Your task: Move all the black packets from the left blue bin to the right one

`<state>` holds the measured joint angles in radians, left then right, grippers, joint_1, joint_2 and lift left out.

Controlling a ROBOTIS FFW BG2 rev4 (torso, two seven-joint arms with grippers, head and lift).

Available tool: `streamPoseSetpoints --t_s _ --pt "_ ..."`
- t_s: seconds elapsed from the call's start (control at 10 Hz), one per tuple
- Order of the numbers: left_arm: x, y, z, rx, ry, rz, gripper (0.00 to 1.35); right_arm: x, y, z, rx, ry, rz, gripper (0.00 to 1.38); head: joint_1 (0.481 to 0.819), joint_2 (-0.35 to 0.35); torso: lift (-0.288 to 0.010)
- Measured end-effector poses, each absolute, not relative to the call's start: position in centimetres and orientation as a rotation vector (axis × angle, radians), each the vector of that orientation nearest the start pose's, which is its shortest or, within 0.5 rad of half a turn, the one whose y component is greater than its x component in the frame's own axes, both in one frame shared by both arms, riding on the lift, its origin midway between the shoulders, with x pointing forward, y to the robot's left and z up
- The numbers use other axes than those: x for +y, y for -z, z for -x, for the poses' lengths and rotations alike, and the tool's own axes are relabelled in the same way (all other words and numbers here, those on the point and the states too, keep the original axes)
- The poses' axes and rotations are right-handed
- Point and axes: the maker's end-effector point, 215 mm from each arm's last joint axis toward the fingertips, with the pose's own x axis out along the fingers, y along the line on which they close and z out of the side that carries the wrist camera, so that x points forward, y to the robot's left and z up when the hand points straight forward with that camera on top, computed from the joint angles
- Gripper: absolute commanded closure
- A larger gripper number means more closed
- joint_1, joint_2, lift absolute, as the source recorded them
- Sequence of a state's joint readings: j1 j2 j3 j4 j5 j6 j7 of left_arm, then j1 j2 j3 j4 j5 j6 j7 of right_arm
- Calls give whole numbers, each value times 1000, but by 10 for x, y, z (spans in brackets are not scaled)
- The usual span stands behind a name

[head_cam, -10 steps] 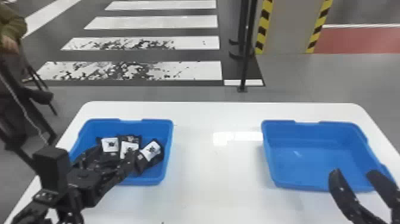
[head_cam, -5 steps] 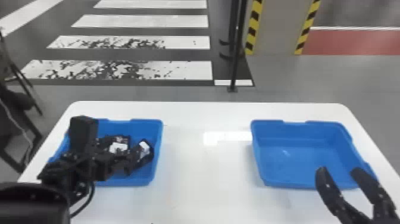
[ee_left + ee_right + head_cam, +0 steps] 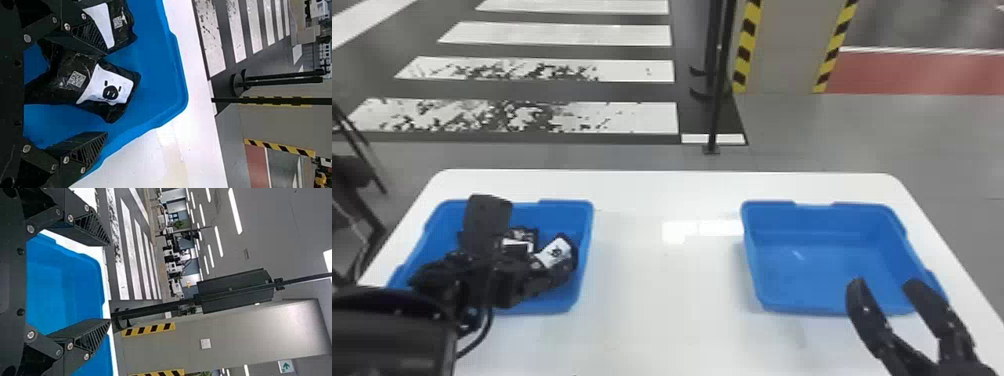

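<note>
My left gripper (image 3: 517, 280) is over the left blue bin (image 3: 586, 250), partly covering the black packets. One black packet (image 3: 555, 252) with a white label leans near that bin's right side; another packet (image 3: 518, 240) lies beside it. In the left wrist view my left gripper (image 3: 106, 94) stands open, with a black packet (image 3: 74, 78) between its fingers, not clamped, and a second packet (image 3: 121, 23) by one finger. My right gripper (image 3: 884, 285) is open at the near edge of the right blue bin (image 3: 807, 250); in the right wrist view the gripper (image 3: 109, 282) holds nothing.
Both bins stand on a white table (image 3: 662, 300), with a wide stretch of tabletop between them. Beyond the table's far edge a black pole (image 3: 719, 90) rises from the floor. The left forearm (image 3: 392, 335) covers the table's near left corner.
The left arm has moved inward over the left bin, its forearm coming into the head view. The head view has shifted a little. The right gripper stays open by the right bin.
</note>
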<state>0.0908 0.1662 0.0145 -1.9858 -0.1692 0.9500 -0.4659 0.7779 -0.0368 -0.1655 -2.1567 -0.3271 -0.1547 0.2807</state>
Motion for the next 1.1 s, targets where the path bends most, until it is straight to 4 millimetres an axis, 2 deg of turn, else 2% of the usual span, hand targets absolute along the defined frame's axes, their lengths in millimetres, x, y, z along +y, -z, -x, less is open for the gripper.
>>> streamPoseSetpoints --t_s 0.1,0.3,0.7,0.8,0.9,1.0,1.1 --pt "245 444 -497 683 295 -150 667 -265 325 -358 -10 -130 -183 367 695 -27 -140" --pt "248 451 -494 713 292 -145 1207 -265 325 -358 -10 -130 -186 367 695 -23 -140" --pt "259 450 -495 729 271 -195 1207 -267 328 -358 -6 -126 -200 367 695 -12 -140" --pt "262 451 -494 728 268 -200 1170 -267 329 -357 -5 -125 -202 367 695 -8 -140" --pt "264 451 -493 727 263 -199 670 -267 329 -357 -5 -125 -203 367 695 -4 -140" --pt "265 451 -491 728 257 -193 114 -267 329 -357 -5 -125 -204 367 695 -2 -140" --pt "266 447 -488 729 251 -189 82 -267 329 -357 -4 -124 -206 367 695 -2 -140"
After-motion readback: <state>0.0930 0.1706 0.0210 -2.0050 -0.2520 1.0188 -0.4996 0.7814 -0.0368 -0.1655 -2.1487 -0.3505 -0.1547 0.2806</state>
